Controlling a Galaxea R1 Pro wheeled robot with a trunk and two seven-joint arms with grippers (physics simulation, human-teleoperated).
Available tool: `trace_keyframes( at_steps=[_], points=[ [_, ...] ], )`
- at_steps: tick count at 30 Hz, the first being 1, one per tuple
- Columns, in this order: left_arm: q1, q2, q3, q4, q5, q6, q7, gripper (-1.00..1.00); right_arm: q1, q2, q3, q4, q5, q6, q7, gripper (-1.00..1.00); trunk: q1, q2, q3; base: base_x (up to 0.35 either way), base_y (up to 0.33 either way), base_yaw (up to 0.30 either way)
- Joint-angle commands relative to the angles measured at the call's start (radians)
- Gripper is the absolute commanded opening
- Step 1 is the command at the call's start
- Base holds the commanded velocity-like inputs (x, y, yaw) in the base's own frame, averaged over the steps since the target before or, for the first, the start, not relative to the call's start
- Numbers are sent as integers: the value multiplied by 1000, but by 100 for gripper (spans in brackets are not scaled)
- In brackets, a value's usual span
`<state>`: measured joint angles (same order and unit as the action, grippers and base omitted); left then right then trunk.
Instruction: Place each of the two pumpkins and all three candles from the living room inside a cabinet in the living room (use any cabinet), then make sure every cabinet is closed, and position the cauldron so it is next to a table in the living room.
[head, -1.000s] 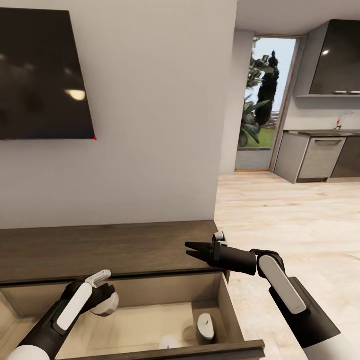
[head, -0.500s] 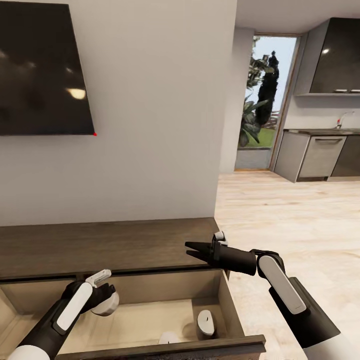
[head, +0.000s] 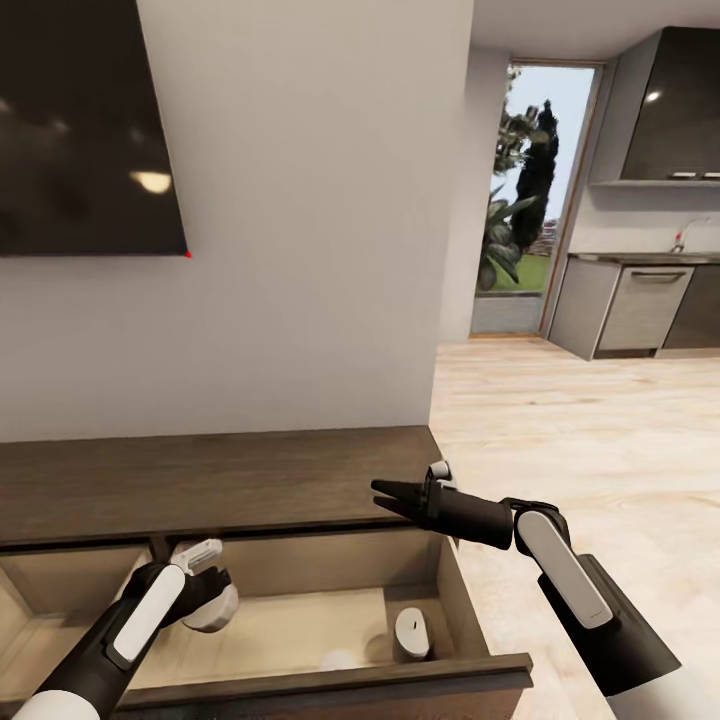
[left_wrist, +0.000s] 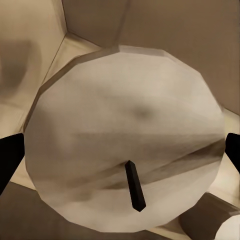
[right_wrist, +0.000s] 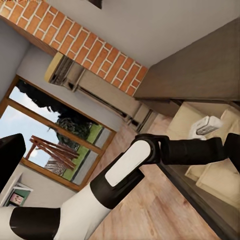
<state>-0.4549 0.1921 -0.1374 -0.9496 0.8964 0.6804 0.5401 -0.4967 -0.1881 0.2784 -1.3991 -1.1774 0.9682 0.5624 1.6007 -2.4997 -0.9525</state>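
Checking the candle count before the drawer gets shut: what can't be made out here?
- Head view: the drawer's front edge cuts off a pale candle; another candle stands beside it.
- Head view: the left gripper covers most of its held candle.
- No pumpkins or cauldron in frame.

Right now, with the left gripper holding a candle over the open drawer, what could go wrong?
1. The held candle hangs above the drawer floor; released from there it might tip or roll.
2. Two candles already lie in the drawer, one upright and one near the front edge; lowering carelessly could knock them.
3. The right gripper hovers over the cabinet top and may foul closing.
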Motion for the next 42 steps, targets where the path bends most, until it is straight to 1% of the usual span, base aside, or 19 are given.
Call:
trace_keyframes(
  at_steps=[1, 14, 30, 42],
  points=[
    [-1, 1, -4, -1, 10, -1, 11, -100, -1, -1, 1, 0, 3, 1, 5, 100, 0, -1, -5, 0, 0, 0],
    [-1, 0, -4, 0, 10, -1, 11, -100, 0, -1, 1, 0, 1, -2, 5, 100, 6, -4, -55, 0, 0, 0],
    [-1, 0, -4, -1, 9, -2, 11, -100, 0, -1, 1, 0, 3, -22, 5, 100, 13, -8, -117, 0, 0, 0],
    [-1, 1, -2, -3, 7, -2, 11, -100, -1, 0, 1, 0, 2, -23, 5, 100, 13, -8, -117, 0, 0, 0]
  ],
)
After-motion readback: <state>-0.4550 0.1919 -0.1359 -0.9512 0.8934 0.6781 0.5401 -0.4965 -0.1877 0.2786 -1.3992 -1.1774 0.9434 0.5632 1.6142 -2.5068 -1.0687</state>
